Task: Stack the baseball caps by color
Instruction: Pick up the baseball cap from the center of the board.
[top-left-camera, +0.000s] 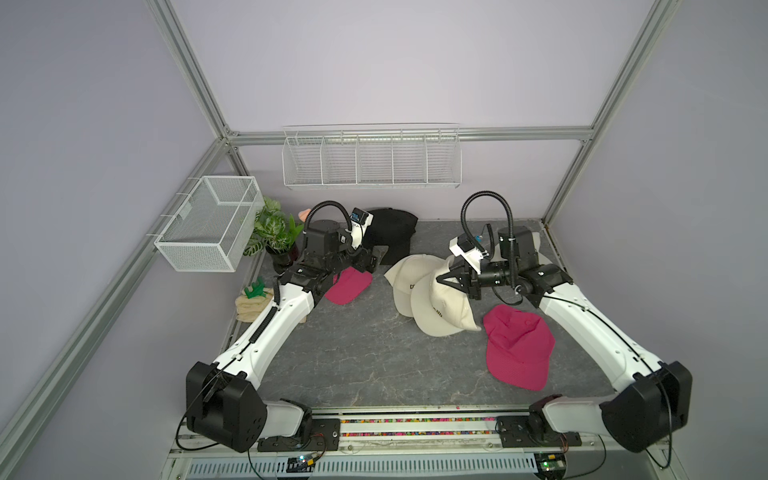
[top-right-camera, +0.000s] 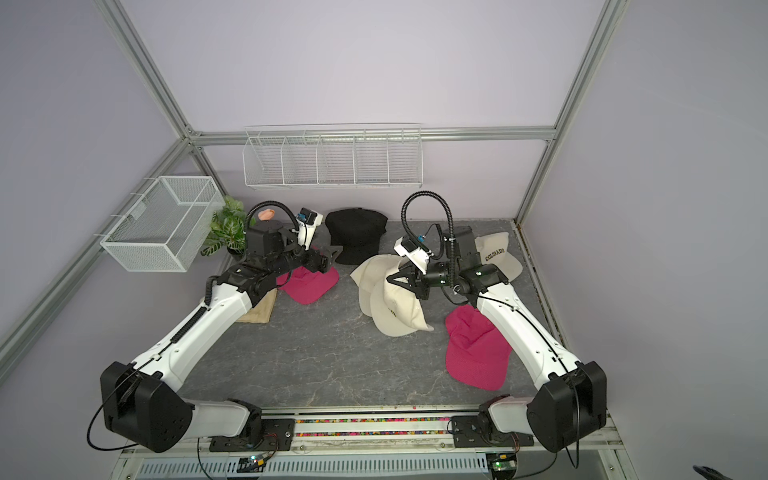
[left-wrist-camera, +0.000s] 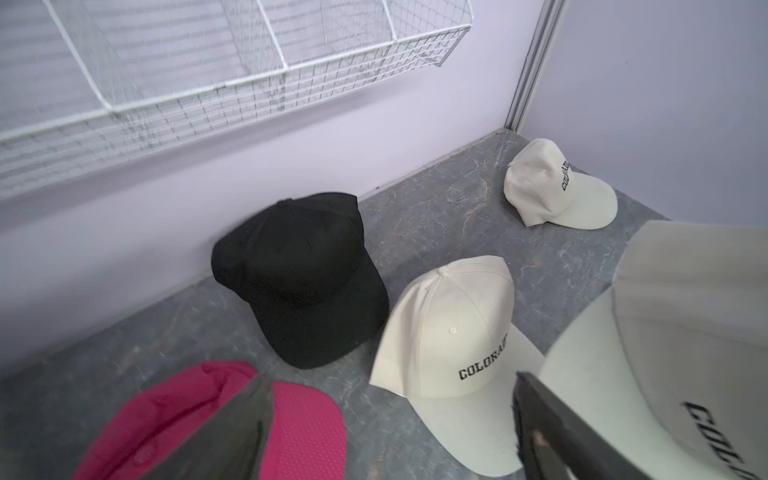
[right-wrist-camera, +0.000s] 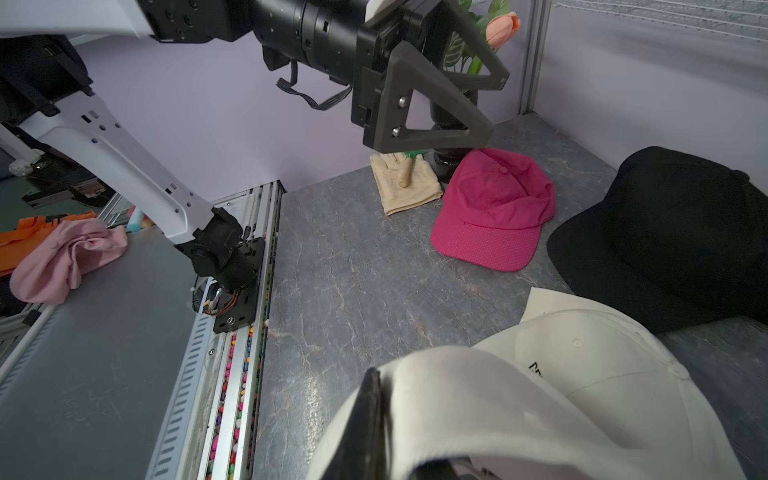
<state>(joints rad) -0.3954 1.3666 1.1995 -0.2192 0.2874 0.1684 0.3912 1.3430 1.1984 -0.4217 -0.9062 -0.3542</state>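
two grippers, two different jobs. the right gripper is pinched tight on the edge of a cream cap, holding it over a second cream cap on the desk, likely so the pair nests as one colour pile. the third cream cap sits behind that arm, near the back corner. the left gripper is spread wide and empty above a pink cap, beside the black cap. the second pink cap lies well apart, so pink looks unstacked.
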